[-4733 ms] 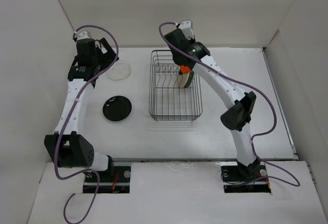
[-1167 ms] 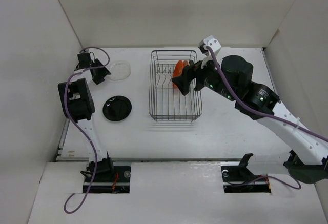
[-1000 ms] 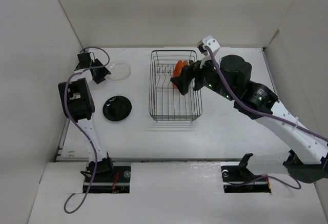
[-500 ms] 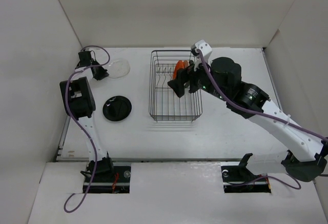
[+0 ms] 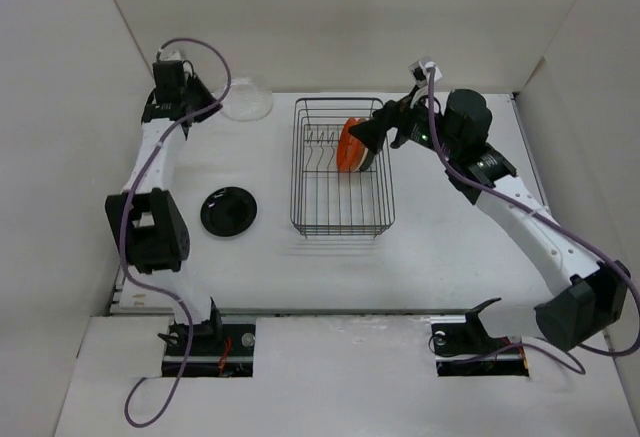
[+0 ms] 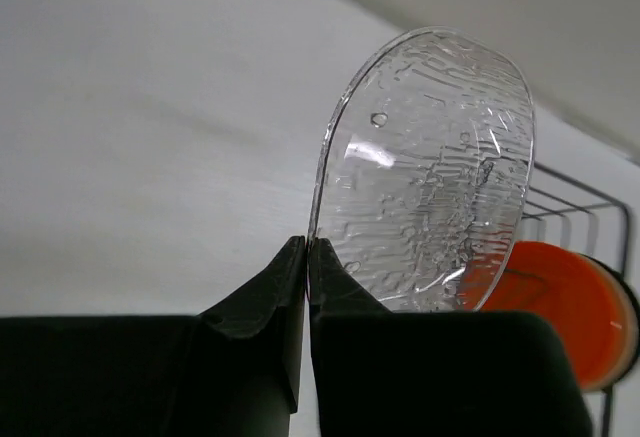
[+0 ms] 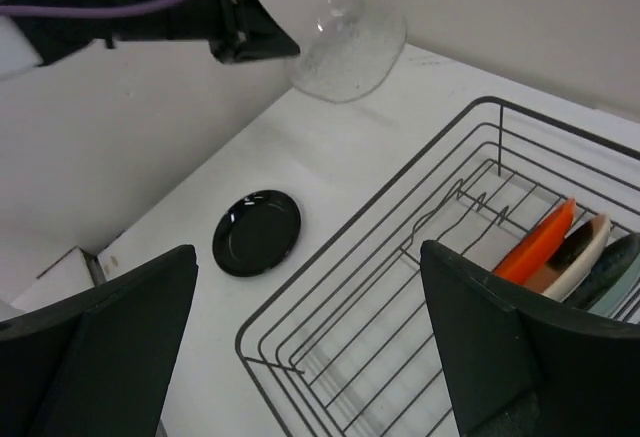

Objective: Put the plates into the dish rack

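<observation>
So the left gripper [image 6: 306, 257] is clamped tight on the rim of the clear glass plate [image 6: 430, 167], holding it up beyond the far-left corner of the dish rack [image 5: 325, 197]. The right gripper [image 7: 308, 257] hangs over the rack's far-right end, fingers spread wide with nothing in them. The orange plate [image 7: 535, 240], cream plate [image 7: 580, 252] and teal plate [image 7: 615, 267] stand on edge in the rack's far-right slots. The black plate [image 5: 229, 210] lies flat, left of the rack.

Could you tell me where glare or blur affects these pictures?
Left wrist: the glass plate is sharp with a white glare patch, the orange plate behind it softer. Right wrist: the fingers are dark and featureless, the black plate shows a sheen. Top: even light, faint shadow by the rack.
</observation>
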